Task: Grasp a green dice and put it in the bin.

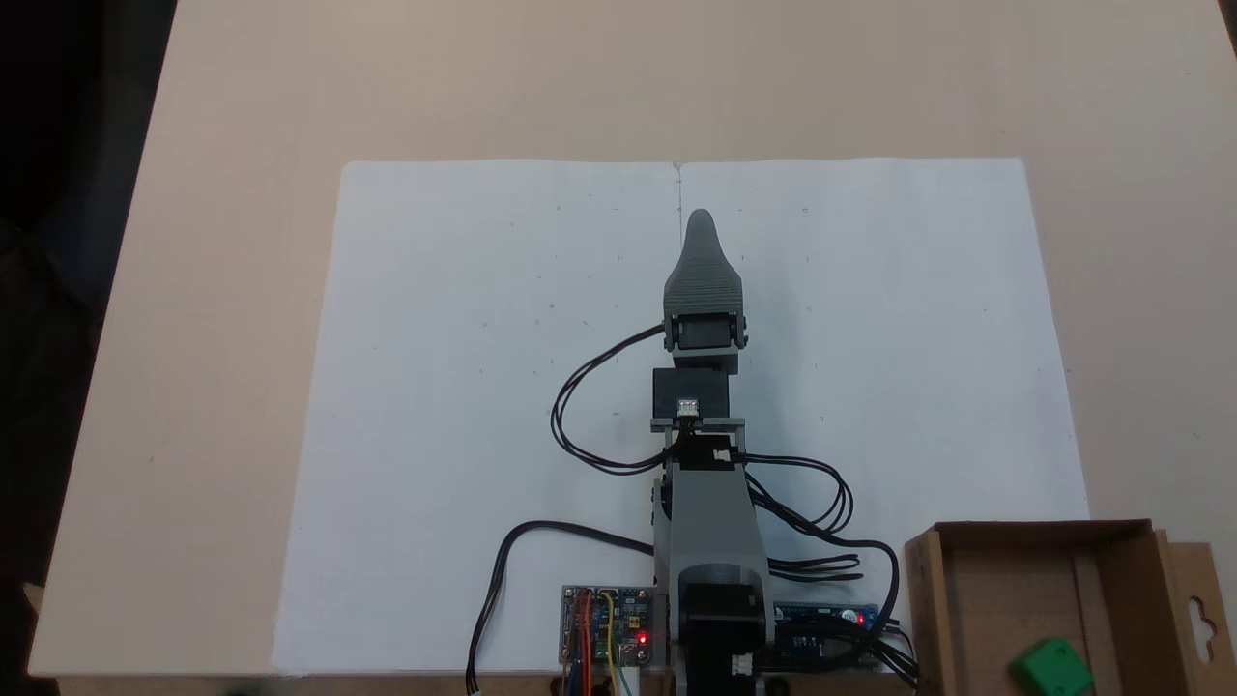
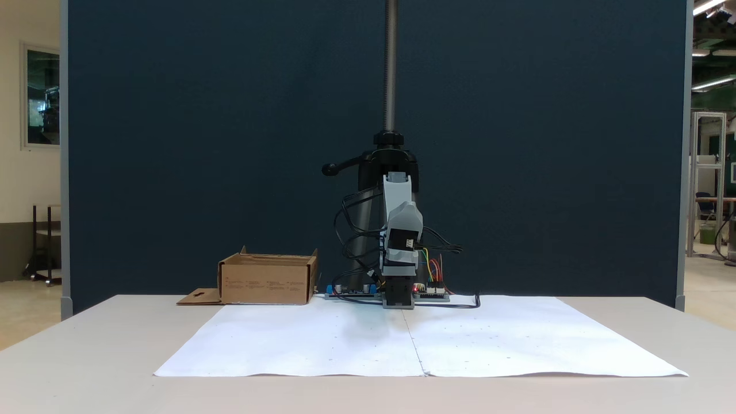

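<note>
Behind your bench stands a dark blue partition (image 2: 230,144), with a metal pole (image 2: 391,63) rising from a black clamp just behind the arm. Your table (image 1: 213,290) is pale beige, and two white paper sheets (image 1: 464,387) lie side by side on it, meeting at a seam that runs out from the arm's base.

Your grey arm (image 1: 710,522) sits folded over its base at the near edge in a fixed view from above, reaching along that seam. The gripper (image 1: 700,224) points away from the base, above the paper. You see one grey ribbed jaw covering the other from above, and from the front the jaws cannot be made out, so I cannot tell whether the fingers are spread or pressed together. Nothing shows between them.

The bin (image 1: 928,599) stands at the lower right corner in a fixed view from above, on the paper's corner, beside the blue board (image 1: 821,619). Its hang-hole flap (image 1: 1198,609) lies out on the far side from the arm. The green dice (image 1: 1051,667) rests inside the bin, on its floor near the flap-side wall.

Black cables (image 1: 580,416) loop off the arm, and a red LED glows on the circuit board (image 1: 607,628).
</note>
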You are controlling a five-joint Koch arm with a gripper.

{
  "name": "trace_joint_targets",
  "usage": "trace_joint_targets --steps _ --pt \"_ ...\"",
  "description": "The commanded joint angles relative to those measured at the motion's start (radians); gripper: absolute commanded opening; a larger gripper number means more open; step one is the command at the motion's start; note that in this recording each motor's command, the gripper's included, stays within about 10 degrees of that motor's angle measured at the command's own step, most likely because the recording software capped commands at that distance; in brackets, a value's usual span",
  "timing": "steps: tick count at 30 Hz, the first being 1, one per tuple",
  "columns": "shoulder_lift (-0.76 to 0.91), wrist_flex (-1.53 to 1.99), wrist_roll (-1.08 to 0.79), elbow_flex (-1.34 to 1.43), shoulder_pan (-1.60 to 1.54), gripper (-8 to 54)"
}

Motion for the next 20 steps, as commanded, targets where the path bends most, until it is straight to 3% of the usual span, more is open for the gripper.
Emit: trace_joint_targets --steps 1,20 --pt "0.114 -0.135 0.026 0.074 0.015 45.2" --pt "0.112 -0.133 0.049 0.074 0.057 45.1"
